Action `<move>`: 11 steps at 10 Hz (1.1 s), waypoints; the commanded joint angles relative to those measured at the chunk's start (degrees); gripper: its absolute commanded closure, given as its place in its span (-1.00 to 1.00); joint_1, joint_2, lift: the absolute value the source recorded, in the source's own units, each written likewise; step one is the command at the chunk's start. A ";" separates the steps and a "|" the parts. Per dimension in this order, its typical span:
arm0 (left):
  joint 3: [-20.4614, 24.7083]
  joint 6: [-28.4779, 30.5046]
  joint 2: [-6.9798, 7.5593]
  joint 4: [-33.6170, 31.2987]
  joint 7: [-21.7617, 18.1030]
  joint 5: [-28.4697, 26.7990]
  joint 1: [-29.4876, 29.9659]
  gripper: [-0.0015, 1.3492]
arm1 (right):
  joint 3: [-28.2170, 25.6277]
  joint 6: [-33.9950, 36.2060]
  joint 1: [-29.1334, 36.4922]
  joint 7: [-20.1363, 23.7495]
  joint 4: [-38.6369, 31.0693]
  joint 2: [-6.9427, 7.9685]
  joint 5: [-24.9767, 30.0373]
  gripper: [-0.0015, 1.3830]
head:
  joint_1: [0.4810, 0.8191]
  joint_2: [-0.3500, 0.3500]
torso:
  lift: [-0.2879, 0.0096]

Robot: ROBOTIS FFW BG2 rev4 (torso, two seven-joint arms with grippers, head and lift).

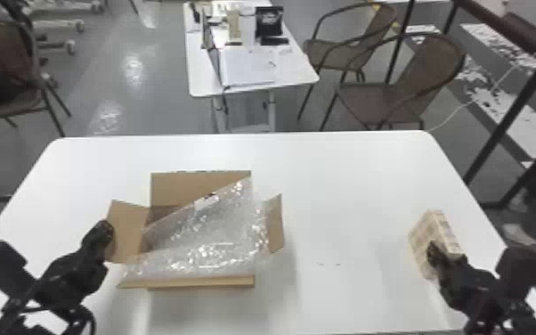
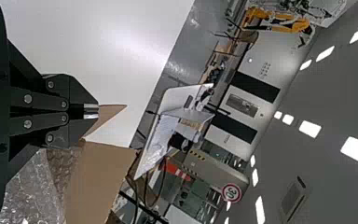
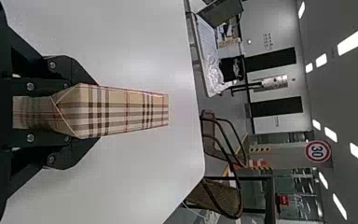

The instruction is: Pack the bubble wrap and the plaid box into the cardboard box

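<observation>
Right gripper (image 1: 434, 256) grips plaid box (image 1: 424, 235), a slim checked block, over table's (image 1: 351, 187) right side.
Left gripper (image 1: 106, 230), fingers together, is beside a matte flap (image 1: 125, 231), contact unclear; glossy, crinkled bubble wrap (image 1: 209, 236) lies across open cardboard box (image 1: 200, 281).

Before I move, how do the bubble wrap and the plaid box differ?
The bubble wrap is clear and shiny; the plaid box is tan with dark and red lines. The bubble wrap lies loosely across the open cardboard box; the plaid box is held by the right gripper. Neither is fully packed.
</observation>
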 commanded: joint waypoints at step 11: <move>-0.26 0.52 -0.24 0.44 -0.57 -0.79 -0.97 0.81 | 19.34 30.02 -15.75 10.99 -22.90 -5.80 -20.70 0.52 | 0.27 0.63 | 0.51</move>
